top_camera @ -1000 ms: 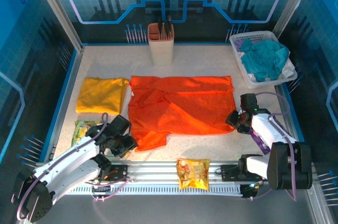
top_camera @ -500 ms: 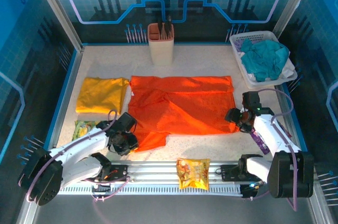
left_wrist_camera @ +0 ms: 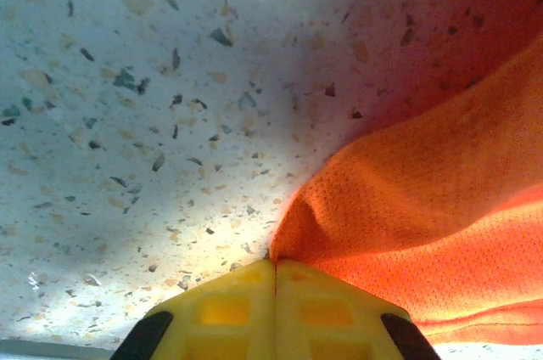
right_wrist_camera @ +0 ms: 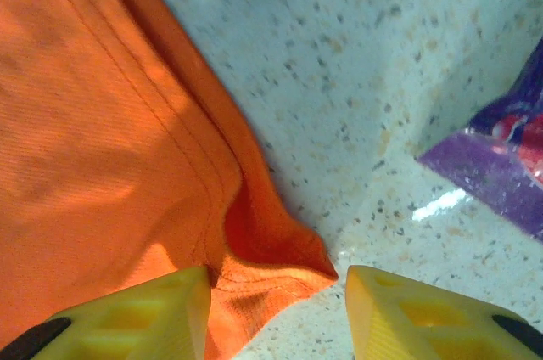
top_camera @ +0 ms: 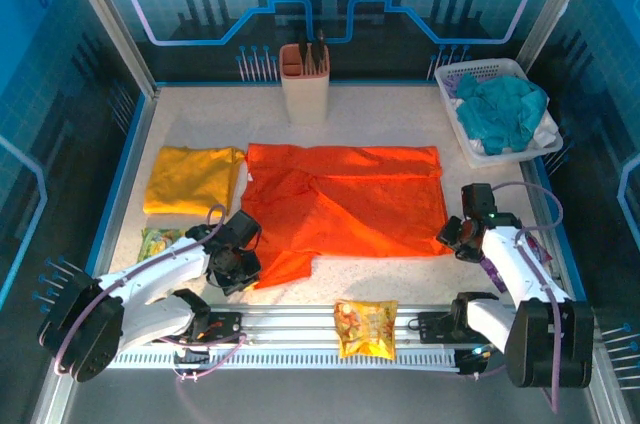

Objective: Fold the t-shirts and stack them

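Note:
The orange t-shirt [top_camera: 350, 199] lies spread and rumpled in the middle of the table. The mustard yellow t-shirt [top_camera: 192, 179] rests folded at its left. My left gripper [top_camera: 240, 266] is at the orange shirt's near-left corner. In the left wrist view its jaws [left_wrist_camera: 274, 262] are shut, with a pucker of the orange fabric [left_wrist_camera: 424, 199] pinched at the tips. My right gripper [top_camera: 455, 239] is at the shirt's near-right corner. In the right wrist view it [right_wrist_camera: 278, 288] stands open, its yellow fingers [right_wrist_camera: 161, 309] either side of the hemmed orange corner [right_wrist_camera: 280, 250].
A white basket [top_camera: 480, 66] with a teal cloth [top_camera: 505, 109] stands at the back right, and a beige utensil holder [top_camera: 304, 84] at the back centre. An orange-yellow snack packet [top_camera: 365, 329] lies on the front rail, a green packet [top_camera: 157, 241] near left, a purple packet [right_wrist_camera: 501, 165] beside my right gripper.
My left gripper moved in to the shirt's near-left corner and shut on it. My right gripper shifted right and nearer, and the shirt's near-right corner now reaches slightly further right.

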